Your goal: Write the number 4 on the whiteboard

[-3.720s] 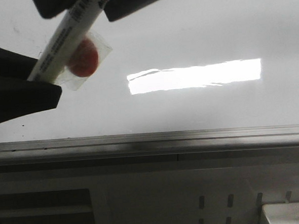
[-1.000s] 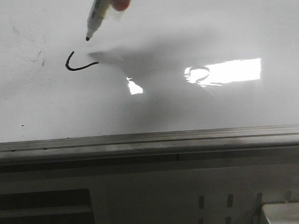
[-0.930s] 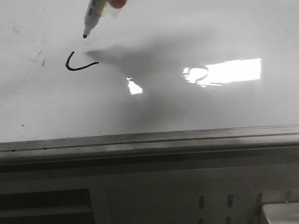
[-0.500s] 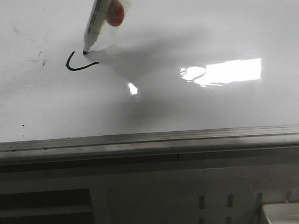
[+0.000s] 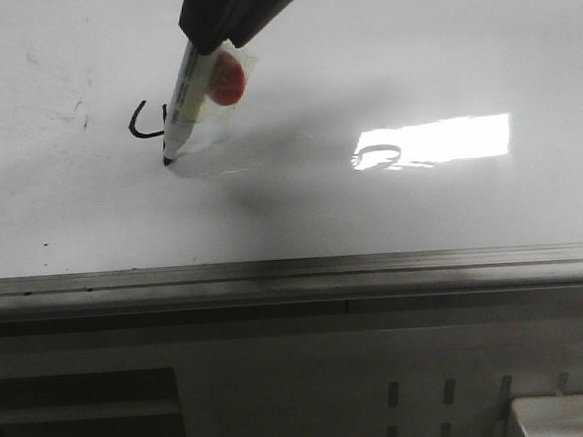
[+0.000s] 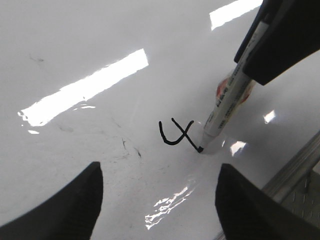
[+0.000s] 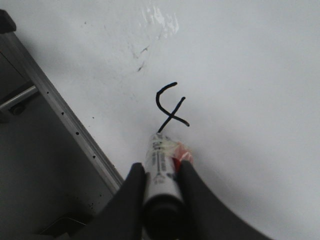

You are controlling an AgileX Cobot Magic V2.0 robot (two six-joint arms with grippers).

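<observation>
Above whiteboard (image 5: 410, 53), right gripper (image 7: 161, 172) tilted.

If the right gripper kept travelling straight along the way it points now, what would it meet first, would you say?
Probably the whiteboard: the marker held in the right gripper already has its tip on the board, at the end of the number 4's stem.

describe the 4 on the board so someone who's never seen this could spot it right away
Start at the whiteboard, above its grey bottom rail, and look left of the bright rectangular reflection. The number 4 sits at the marker tip held by the right gripper. It is crisp black ink, unlike the faint grey smudges nearby.
</observation>
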